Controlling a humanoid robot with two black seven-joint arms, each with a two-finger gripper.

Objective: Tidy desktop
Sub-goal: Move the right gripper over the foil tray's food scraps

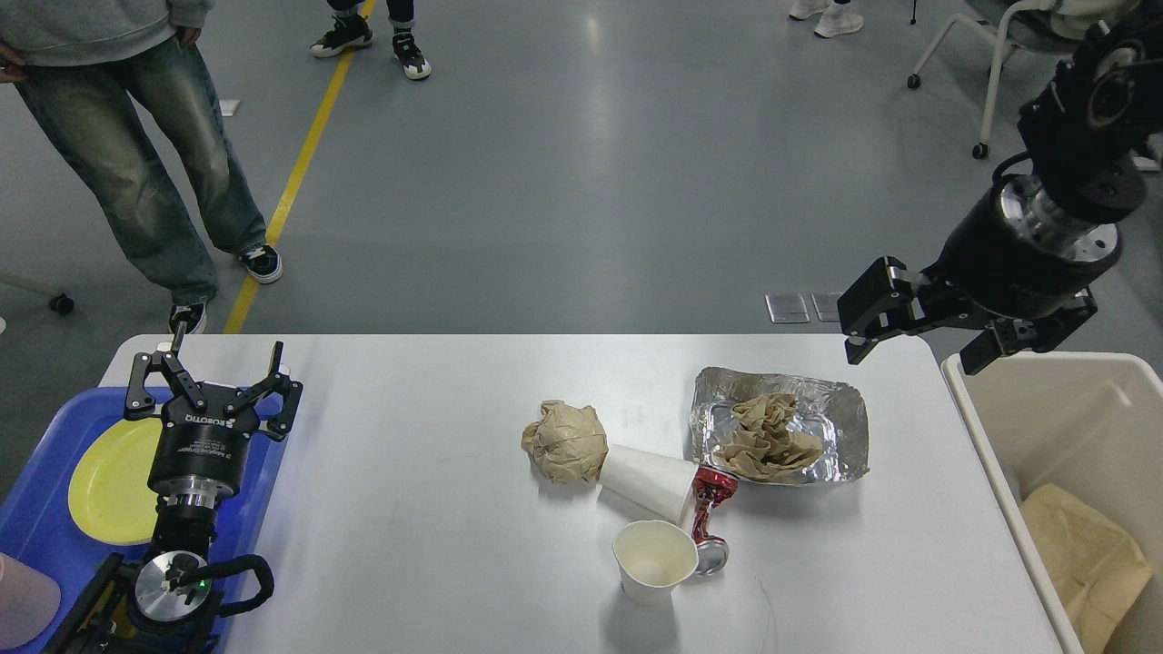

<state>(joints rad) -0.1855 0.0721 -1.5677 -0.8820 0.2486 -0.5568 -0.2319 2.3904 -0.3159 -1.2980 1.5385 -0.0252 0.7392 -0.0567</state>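
Rubbish lies bunched at the middle of the white counter (409,509): a crumpled paper ball (565,442), a tipped paper cup (647,481), an upright cup (651,560), a crushed red can (710,520) and a foil tray (778,425) holding more paper. The right end effector (918,336) hangs released and empty between foil tray and beige bin (1058,472), so a fresh pick seems in hand, calling for a reach down to the nearest piece. The left end effector (215,381) rests released over the blue tray (54,518).

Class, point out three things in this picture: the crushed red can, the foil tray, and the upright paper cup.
crushed red can (710,520), head view, on its dented side.
foil tray (840,409), head view, on its bare right rim.
upright paper cup (647,583), head view, on its outer wall.
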